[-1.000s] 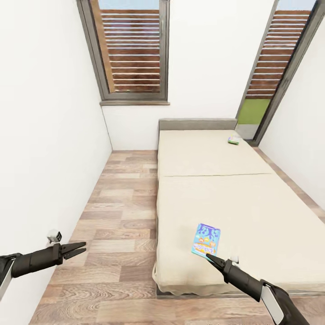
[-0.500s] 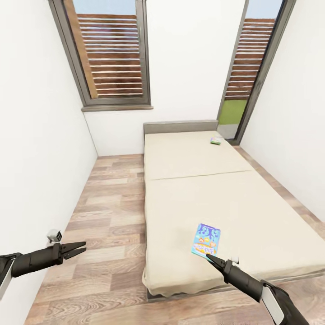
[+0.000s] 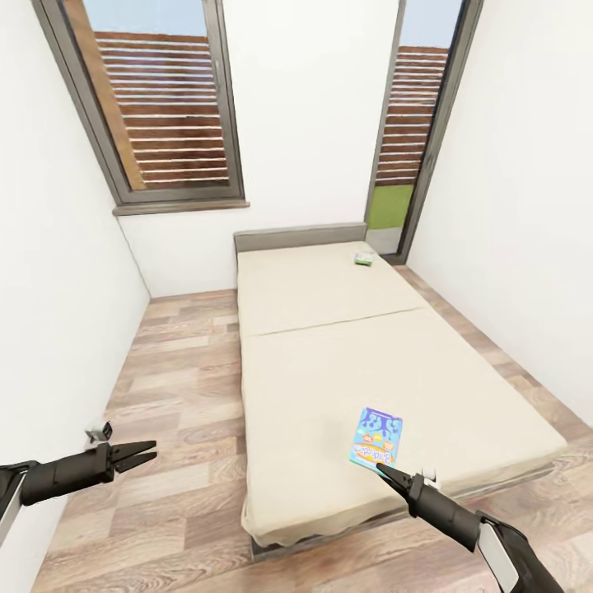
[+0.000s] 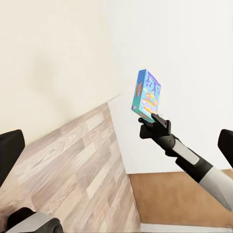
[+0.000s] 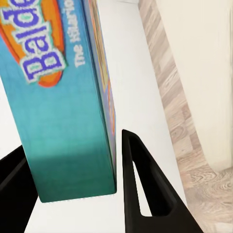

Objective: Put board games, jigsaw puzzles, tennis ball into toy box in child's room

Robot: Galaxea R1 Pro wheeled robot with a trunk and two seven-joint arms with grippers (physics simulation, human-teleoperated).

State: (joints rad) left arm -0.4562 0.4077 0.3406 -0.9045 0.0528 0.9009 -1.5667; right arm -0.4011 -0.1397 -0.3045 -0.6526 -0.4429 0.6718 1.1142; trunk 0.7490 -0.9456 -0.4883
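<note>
One blue board game [image 3: 376,437] — right end effector [image 3: 383,470]

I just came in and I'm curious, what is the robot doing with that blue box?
The robot's right gripper is shut on the blue board game, holding it up in the air by one edge, in front of the bed. The left gripper hangs over the wooden floor with nothing in it. A second game, green and white, lies near the headboard.

Beige bed [image 3: 329,354] on wood floor [image 3: 173,387], small green-white board game [image 3: 364,259] near headboard [image 3: 300,237].
</note>
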